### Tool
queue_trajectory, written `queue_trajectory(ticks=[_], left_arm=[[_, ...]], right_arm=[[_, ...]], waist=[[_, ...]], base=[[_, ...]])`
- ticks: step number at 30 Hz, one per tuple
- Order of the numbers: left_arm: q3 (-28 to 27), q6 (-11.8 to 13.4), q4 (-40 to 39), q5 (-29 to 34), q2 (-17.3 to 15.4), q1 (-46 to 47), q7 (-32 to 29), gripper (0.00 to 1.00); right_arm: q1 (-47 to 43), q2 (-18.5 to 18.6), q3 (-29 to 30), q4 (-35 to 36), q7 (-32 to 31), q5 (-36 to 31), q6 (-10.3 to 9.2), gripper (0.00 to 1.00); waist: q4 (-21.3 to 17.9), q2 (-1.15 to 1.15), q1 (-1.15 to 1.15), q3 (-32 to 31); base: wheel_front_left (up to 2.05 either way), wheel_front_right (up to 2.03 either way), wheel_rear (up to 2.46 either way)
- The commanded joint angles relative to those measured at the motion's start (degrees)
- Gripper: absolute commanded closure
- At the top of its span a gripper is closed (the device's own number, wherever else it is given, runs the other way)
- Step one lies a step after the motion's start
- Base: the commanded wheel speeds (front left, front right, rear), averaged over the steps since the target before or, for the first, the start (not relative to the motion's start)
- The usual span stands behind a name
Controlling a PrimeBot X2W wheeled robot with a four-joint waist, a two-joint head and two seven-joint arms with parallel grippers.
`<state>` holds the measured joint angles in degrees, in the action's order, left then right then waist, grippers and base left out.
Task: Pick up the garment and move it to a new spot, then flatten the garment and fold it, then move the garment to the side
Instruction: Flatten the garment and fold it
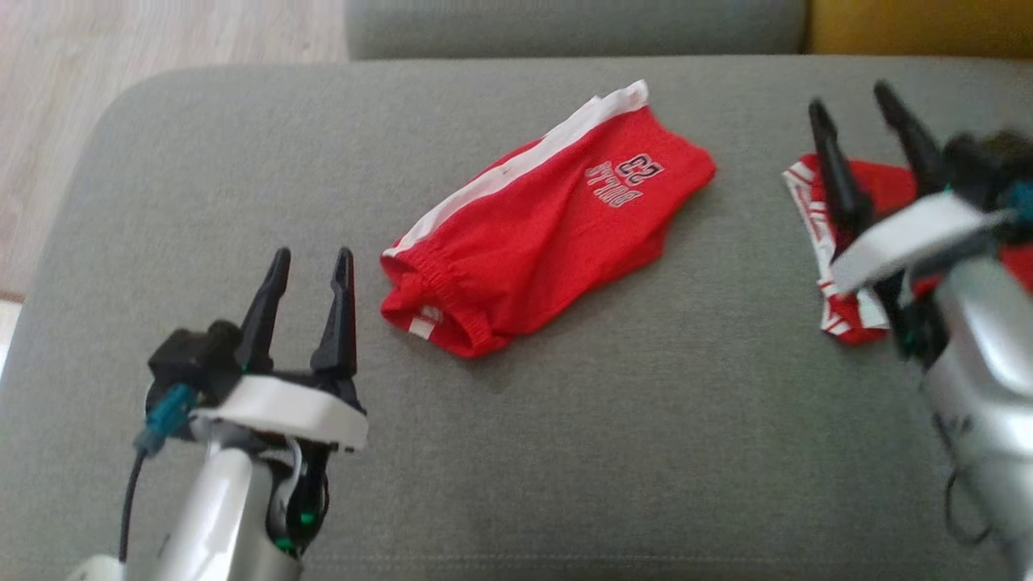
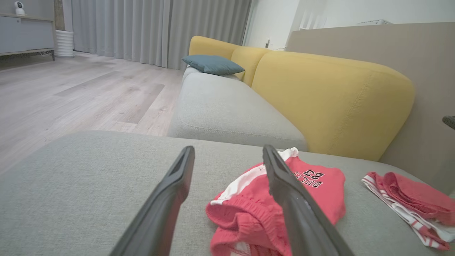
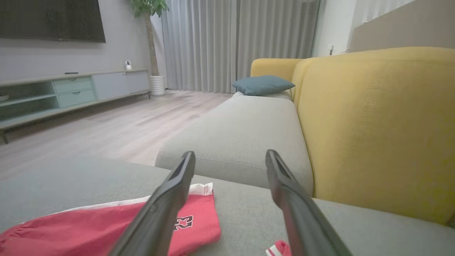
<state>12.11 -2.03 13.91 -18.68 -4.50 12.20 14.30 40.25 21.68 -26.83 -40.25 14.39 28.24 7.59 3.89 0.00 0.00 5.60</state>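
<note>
The garment (image 1: 549, 226) is a pair of red shorts with a white side stripe and a "23" print. It lies folded in half, slanted across the middle of the grey seat cushion (image 1: 242, 161). My left gripper (image 1: 313, 257) stands open just left of its waistband and holds nothing. In the left wrist view the shorts (image 2: 320, 199) lie behind the right finger of that gripper (image 2: 228, 149). My right gripper (image 1: 851, 98) is open at the far right, above a second red garment (image 1: 811, 206). The right wrist view has the shorts (image 3: 89, 227) at lower left of its gripper (image 3: 230, 153).
The second red garment (image 2: 408, 195) with white striped trim lies folded at the cushion's right end. A yellow backrest (image 2: 330, 96) rises behind the seat. Another grey seat with a blue pillow (image 2: 213, 64) lies beyond. Wood floor (image 1: 121, 48) borders the cushion's left edge.
</note>
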Motion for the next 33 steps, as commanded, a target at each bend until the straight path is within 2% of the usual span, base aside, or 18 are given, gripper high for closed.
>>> queue_trajectory(ticks=[1, 2, 8, 15, 21, 33], left_arm=[[-2.27, 0.03, -2.42, 0.4, -0.23, 1.15, 0.7, 0.0], [-2.69, 0.04, -3.3, 0.91, 0.23, -0.58, 0.7, 0.0], [-3.22, 0.22, -5.53, 2.57, 1.18, -5.02, 0.7, 0.0], [-3.88, 0.5, -6.18, 3.91, 1.53, -7.89, 0.7, 0.0], [-3.26, 0.73, -6.36, 4.9, 1.6, -8.9, 0.7, 0.0], [-2.22, 1.36, -6.58, 4.03, 1.61, -7.82, 0.7, 0.0]], right_arm=[[-1.32, -0.79, 0.6, 2.17, 0.59, -0.79, -0.1, 0.0], [-5.87, -2.68, 4.45, 5.36, 0.59, -3.65, -0.1, 0.0], [-18.72, -9.76, 14.7, 13.9, 0.6, -11.72, -0.1, 0.0], [-27.78, -16.37, 21.27, 20.81, 0.2, -18.08, -0.1, 0.0], [-30.94, -18.17, 22.8, 24.01, -1.39, -20.0, -0.1, 0.0], [-31.89, -18.76, 23.71, 26.5, -3.77, -20.17, -0.1, 0.0]], waist=[[-1.37, 0.0, 0.0, -1.46], [-2.08, 0.0, 0.0, -2.37], [-3.52, 0.0, 0.0, -4.03], [-4.47, 0.0, 0.0, -4.76], [-4.91, 0.0, 0.0, -4.94], [-4.33, 0.0, 0.0, -4.06]], base=[[0.0, 0.0, 0.0], [0.0, 0.0, 0.0], [0.0, 0.0, 0.0], [0.0, 0.0, 0.0], [0.0, 0.0, 0.0], [0.0, 0.0, 0.0]])
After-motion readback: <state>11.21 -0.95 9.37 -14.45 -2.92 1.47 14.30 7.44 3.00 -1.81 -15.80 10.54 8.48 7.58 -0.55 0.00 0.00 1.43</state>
